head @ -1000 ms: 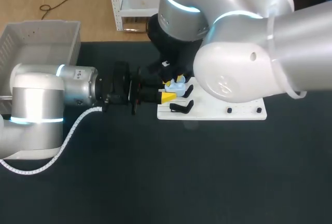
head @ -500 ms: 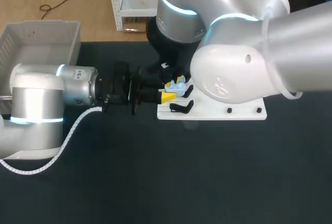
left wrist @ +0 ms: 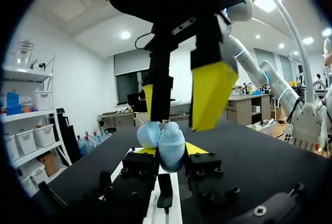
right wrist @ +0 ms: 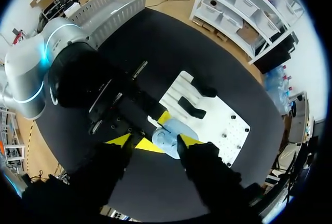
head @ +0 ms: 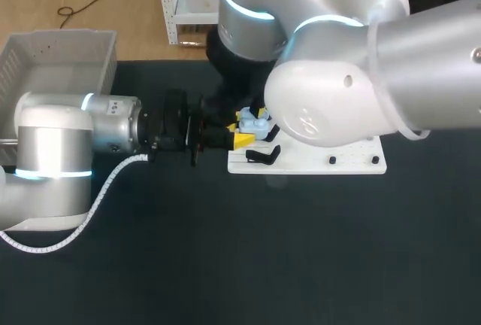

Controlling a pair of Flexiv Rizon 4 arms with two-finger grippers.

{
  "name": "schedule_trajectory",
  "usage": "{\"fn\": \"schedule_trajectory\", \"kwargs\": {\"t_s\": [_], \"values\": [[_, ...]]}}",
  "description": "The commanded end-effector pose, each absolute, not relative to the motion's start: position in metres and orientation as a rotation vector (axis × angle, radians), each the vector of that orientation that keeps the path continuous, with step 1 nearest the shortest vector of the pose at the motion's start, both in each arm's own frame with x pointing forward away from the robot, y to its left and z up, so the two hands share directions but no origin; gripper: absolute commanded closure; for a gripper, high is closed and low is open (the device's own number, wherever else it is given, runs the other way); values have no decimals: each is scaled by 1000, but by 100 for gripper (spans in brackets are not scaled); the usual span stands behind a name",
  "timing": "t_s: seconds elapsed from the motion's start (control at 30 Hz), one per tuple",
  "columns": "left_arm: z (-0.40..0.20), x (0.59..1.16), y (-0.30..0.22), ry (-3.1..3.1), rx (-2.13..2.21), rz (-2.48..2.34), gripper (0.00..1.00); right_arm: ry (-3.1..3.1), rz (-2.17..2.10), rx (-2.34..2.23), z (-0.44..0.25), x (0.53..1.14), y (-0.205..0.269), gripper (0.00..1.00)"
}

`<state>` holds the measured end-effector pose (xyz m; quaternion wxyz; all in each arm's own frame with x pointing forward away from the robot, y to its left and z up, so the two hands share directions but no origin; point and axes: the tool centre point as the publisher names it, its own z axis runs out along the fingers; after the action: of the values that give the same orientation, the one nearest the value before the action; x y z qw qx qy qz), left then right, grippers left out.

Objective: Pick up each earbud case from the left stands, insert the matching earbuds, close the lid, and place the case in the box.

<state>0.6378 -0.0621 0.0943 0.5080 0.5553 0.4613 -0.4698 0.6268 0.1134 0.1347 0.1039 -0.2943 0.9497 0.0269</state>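
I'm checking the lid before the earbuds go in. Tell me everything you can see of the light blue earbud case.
The light blue earbud case is small, rounded and smooth, plastic by its look. Its lid looks open, showing as a second rounded lobe beside the body. It sits between the left gripper's yellow tips, over the left end of the white stand board. The right gripper hangs just above it, fingers apart.
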Motion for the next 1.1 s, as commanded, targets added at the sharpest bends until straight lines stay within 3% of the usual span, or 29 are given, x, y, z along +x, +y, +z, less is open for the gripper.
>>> {"fn": "schedule_trajectory", "kwargs": {"t_s": [0.03, 0.6, 1.1], "values": [[94, 636, -62, 1110, 1339, -1133, 100, 2787, 91, -863, 147, 620, 107, 0], [94, 636, -62, 1110, 1339, -1133, 100, 2775, 284, -260, 147, 689, 55, 0], [94, 636, -62, 1110, 1339, -1133, 100, 2907, 248, -272, 114, 691, 54, 0]]}}
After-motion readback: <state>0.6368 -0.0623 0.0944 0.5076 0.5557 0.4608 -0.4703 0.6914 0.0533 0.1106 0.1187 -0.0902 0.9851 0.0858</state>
